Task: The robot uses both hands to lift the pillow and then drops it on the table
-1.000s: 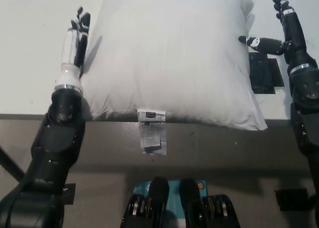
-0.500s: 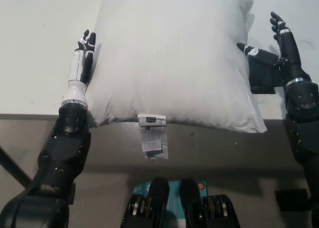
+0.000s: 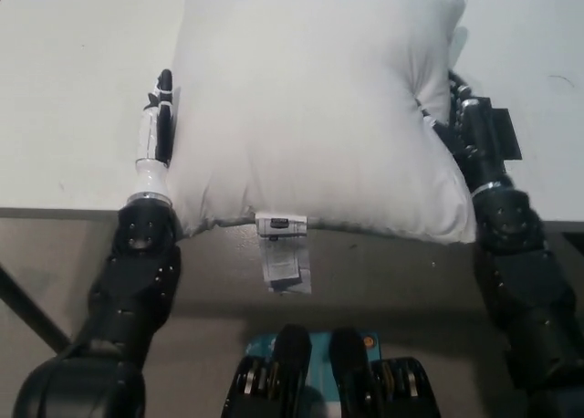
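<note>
My two hands squeeze the pillow from both sides

The pillow lies on the table, its near edge and tag hanging over the front. My left hand lies flat on one side and my right hand dents the other. They only press, they do not wrap around. I think the soft pillow could squish and slip out when I lift.
</note>
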Robot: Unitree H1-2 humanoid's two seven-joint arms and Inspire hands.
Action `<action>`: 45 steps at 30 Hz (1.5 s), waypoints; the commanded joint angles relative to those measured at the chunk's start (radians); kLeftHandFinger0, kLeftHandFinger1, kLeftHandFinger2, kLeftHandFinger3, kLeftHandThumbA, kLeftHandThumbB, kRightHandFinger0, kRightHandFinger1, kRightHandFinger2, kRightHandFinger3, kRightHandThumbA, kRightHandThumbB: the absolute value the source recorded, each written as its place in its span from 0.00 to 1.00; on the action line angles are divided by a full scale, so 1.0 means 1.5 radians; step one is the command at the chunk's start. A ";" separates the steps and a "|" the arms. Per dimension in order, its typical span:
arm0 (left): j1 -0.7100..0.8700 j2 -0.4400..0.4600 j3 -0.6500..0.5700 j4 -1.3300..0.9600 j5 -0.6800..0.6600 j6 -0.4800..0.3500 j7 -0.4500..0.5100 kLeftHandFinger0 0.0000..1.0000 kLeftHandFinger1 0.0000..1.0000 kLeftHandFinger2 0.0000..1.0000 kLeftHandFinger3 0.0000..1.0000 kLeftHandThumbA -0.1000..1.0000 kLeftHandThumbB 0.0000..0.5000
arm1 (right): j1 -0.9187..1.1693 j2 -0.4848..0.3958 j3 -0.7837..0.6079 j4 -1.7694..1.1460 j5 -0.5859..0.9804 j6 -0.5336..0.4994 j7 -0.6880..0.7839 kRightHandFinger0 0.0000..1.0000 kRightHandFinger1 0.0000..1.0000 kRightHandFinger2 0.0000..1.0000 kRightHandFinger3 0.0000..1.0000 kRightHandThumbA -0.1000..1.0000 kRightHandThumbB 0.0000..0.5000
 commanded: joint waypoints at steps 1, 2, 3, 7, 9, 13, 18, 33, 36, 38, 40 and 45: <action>0.002 -0.060 0.014 0.015 -0.050 -0.002 -0.050 1.00 1.00 1.00 1.00 1.00 0.21 | -0.010 0.039 0.026 0.039 0.012 -0.023 0.045 1.00 1.00 1.00 1.00 1.00 0.38; 0.004 -0.068 0.016 0.016 -0.053 0.002 -0.050 1.00 1.00 1.00 1.00 1.00 0.18 | -0.014 0.044 0.029 0.057 0.010 -0.036 0.043 1.00 1.00 1.00 1.00 1.00 0.37; 0.005 -0.070 0.017 0.018 -0.054 0.004 -0.050 1.00 1.00 1.00 1.00 1.00 0.18 | -0.018 0.046 0.030 0.069 0.010 -0.043 0.043 1.00 1.00 1.00 1.00 1.00 0.37; 0.004 -0.102 0.016 0.039 -0.062 -0.003 -0.057 1.00 1.00 1.00 1.00 1.00 0.14 | -0.031 0.065 0.060 0.094 -0.004 -0.065 0.060 1.00 1.00 1.00 1.00 1.00 0.36; 0.003 -0.114 0.011 0.034 -0.063 -0.003 -0.056 1.00 1.00 1.00 1.00 1.00 0.18 | -0.031 0.072 0.071 0.086 -0.005 -0.058 0.059 1.00 1.00 1.00 1.00 1.00 0.42; 0.003 -0.127 -0.007 0.003 -0.057 0.000 -0.053 1.00 1.00 1.00 1.00 1.00 0.18 | -0.025 0.078 0.096 0.045 -0.008 -0.060 0.062 1.00 1.00 1.00 1.00 1.00 0.40; 0.016 -0.146 -0.037 -0.094 -0.043 -0.011 -0.035 1.00 1.00 1.00 1.00 1.00 0.24 | -0.021 0.085 0.124 -0.051 -0.009 -0.058 0.054 1.00 1.00 1.00 1.00 1.00 0.40; 0.055 -0.148 -0.117 -0.431 0.013 0.043 0.035 1.00 1.00 1.00 1.00 1.00 0.27 | 0.009 0.082 0.154 -0.421 -0.032 0.020 0.023 1.00 1.00 1.00 1.00 1.00 0.47; 0.058 -0.150 -0.143 -0.544 0.047 0.080 0.047 1.00 1.00 1.00 1.00 1.00 0.32 | 0.006 0.067 0.169 -0.512 -0.077 0.034 0.017 1.00 1.00 1.00 1.00 1.00 0.50; 0.059 -0.147 -0.157 -0.591 0.059 0.095 0.045 1.00 1.00 1.00 1.00 1.00 0.31 | 0.005 0.064 0.172 -0.546 -0.092 0.046 0.014 1.00 1.00 1.00 1.00 1.00 0.50; 0.048 -0.146 -0.170 -0.633 0.060 0.079 0.036 1.00 1.00 1.00 1.00 1.00 0.26 | -0.002 0.052 0.177 -0.588 -0.118 0.053 0.014 1.00 1.00 1.00 1.00 1.00 0.45; 0.028 -0.134 -0.197 -0.704 0.048 0.087 0.005 1.00 1.00 1.00 1.00 1.00 0.36 | -0.020 0.049 0.172 -0.656 -0.138 0.056 0.008 1.00 1.00 1.00 1.00 1.00 0.52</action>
